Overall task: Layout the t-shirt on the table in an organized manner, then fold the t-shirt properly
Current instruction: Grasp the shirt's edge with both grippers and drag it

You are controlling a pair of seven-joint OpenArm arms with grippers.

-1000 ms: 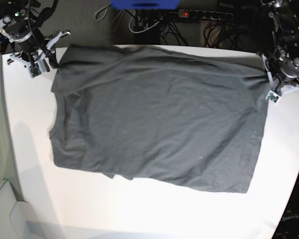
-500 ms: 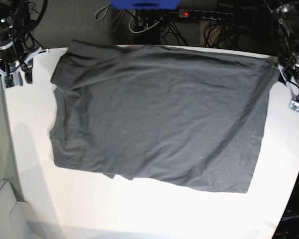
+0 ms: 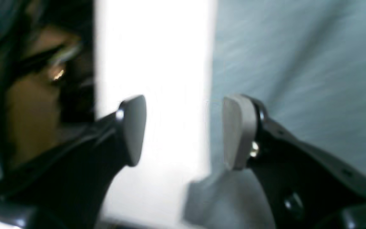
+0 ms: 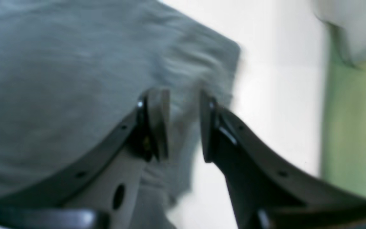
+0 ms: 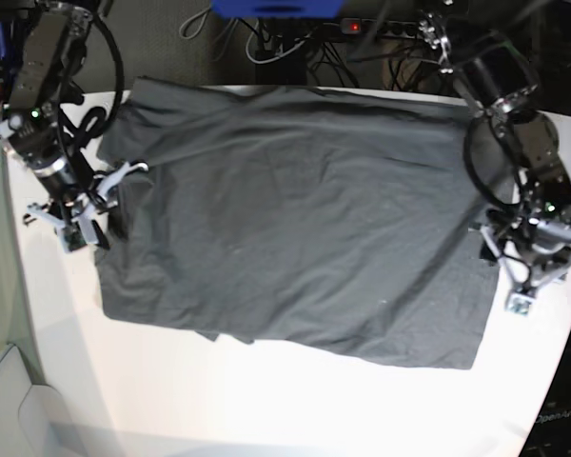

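From the base view, 1 dark grey t-shirt [image 5: 295, 224] lies spread across the white table [image 5: 266, 409], creased, its far edge at the table's back rim, with bare white room along the near side. 2 grippers flank it. Left wrist view: the left gripper [image 3: 184, 130] hangs with fingers apart, empty, over the shirt's edge. Right wrist view: the right gripper [image 4: 184, 125] has a narrow gap, nothing pinched, above the shirt's edge.
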